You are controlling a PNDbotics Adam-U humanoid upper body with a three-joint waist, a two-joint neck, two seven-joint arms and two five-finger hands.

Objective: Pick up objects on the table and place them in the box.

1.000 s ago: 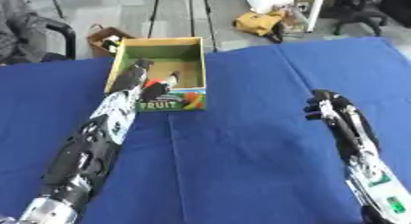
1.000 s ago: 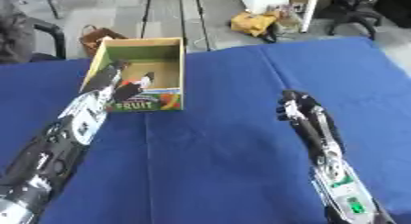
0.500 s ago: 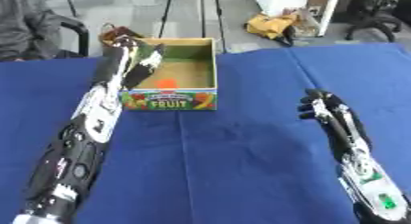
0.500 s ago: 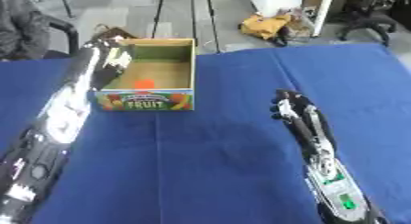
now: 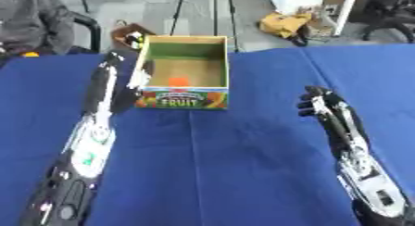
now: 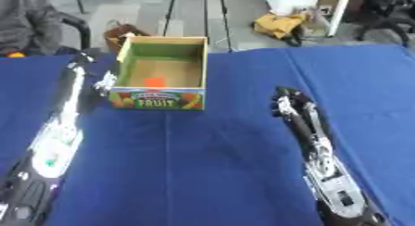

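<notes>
One small orange object (image 5: 178,81) inside green-lined box (image 5: 212,58).

Beyond the blue table (image 5: 243,174), on grey floor: yellow bag (image 5: 284,23) at upper right, brown basket (image 5: 129,34) behind the far edge, tripod legs (image 5: 203,12) between them. Black chair (image 5: 85,28) at upper left.

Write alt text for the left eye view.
An open box with an orange object inside sits on a blue table. The left hand lies beside the box's left wall; the right hand hovers apart above the cloth.
</notes>
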